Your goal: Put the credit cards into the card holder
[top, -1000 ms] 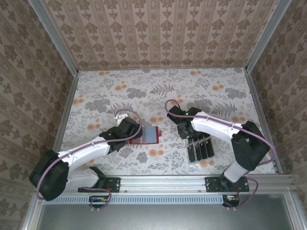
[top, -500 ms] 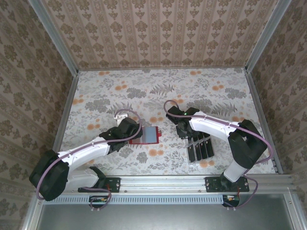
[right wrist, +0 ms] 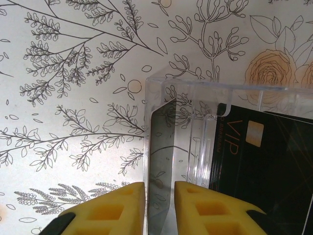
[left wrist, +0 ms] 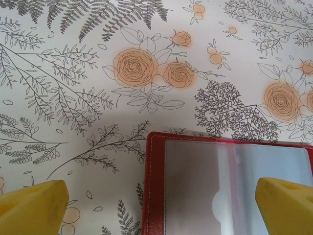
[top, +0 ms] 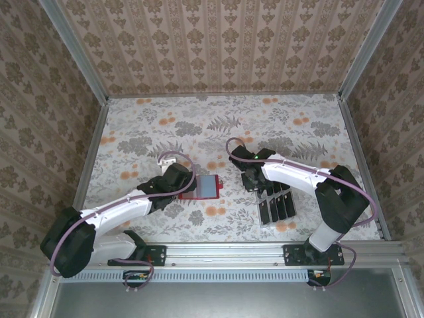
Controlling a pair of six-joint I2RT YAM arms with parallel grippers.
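Your right tool (right wrist: 160, 205) narrowed around the end card (right wrist: 161, 147) in the clear tray (right wrist: 205, 86); pinch unconfirmed. Left tool (left wrist: 159, 203) stayed spread. Pickup starting.

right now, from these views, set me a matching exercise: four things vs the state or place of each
Things
1 red leathery folding card holder
2 clear plastic slotted tray
3 left gripper
4 right gripper

States
A straddles the tray's end card, gap narrow
B lies open, clear sleeves up
C wide open above the holder
D holds thin black credit cards on edge

Pairs: 1-B, 2-D, 3-C, 4-A
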